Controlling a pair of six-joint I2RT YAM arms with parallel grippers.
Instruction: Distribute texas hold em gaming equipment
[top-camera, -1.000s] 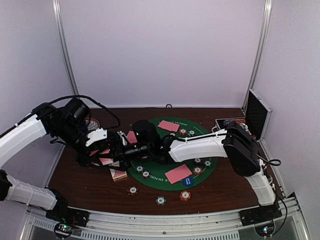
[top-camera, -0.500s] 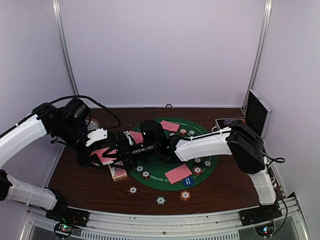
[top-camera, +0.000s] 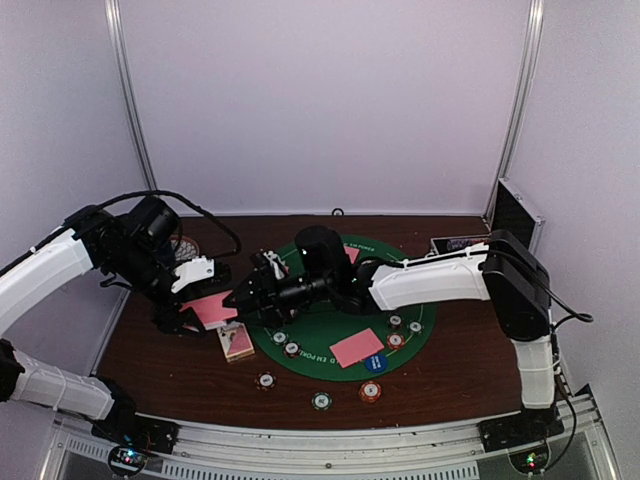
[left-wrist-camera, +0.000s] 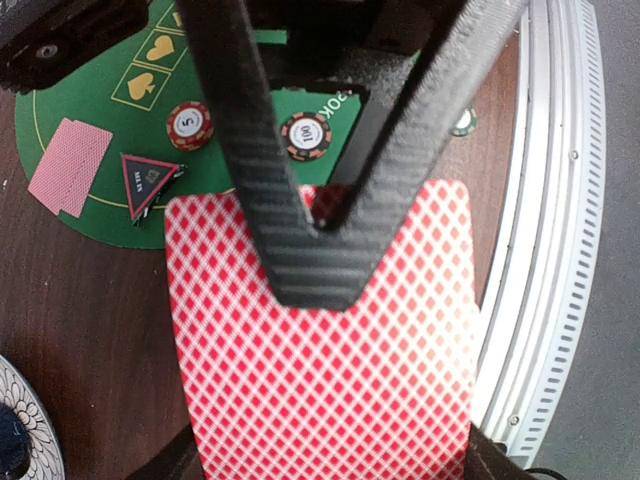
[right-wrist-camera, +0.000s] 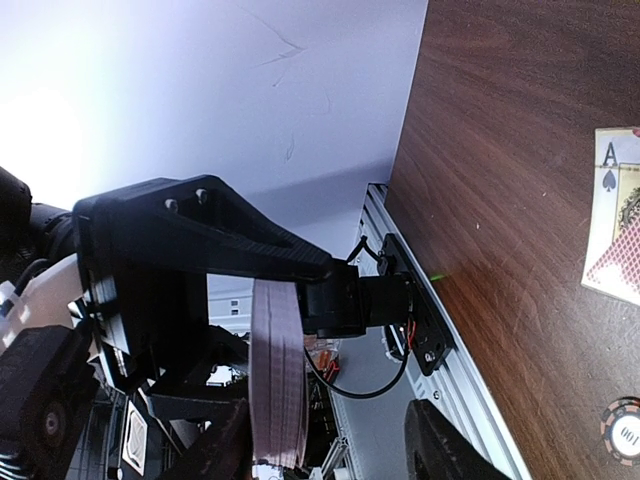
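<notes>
Left gripper (left-wrist-camera: 320, 262): pressed together on a deck of pink-backed cards (left-wrist-camera: 320, 385). In its wrist view the two black fingers held the deck by its sides, with its red diamond-patterned back showing.

Deck position: held above the dark wooden table (top-camera: 160, 370), just off the left rim of the green felt mat (top-camera: 330, 338). The left gripper gripped it from the left.

Right gripper (top-camera: 247, 296): reached across the mat from the right, with its tips just beside the deck's right edge. Its fingers stood apart with a gap between them. Its wrist view showed the deck edge-on, close to one finger. Whether that finger touched the cards could not be told.

Other cards: a single pink-backed card (top-camera: 357, 347) lay flat on the near part of the mat. A small pile of cards (top-camera: 236, 343) sat on the table at the mat's near-left rim, below the held deck. The right wrist view caught an ace of spades (right-wrist-camera: 612, 190) face-up on the wood.

Poker chips (top-camera: 321, 401): three lay on the bare table near the front edge. Several more lay on the mat around the single card.

Metal case (top-camera: 515, 232): stood at the far right of the table.
</notes>
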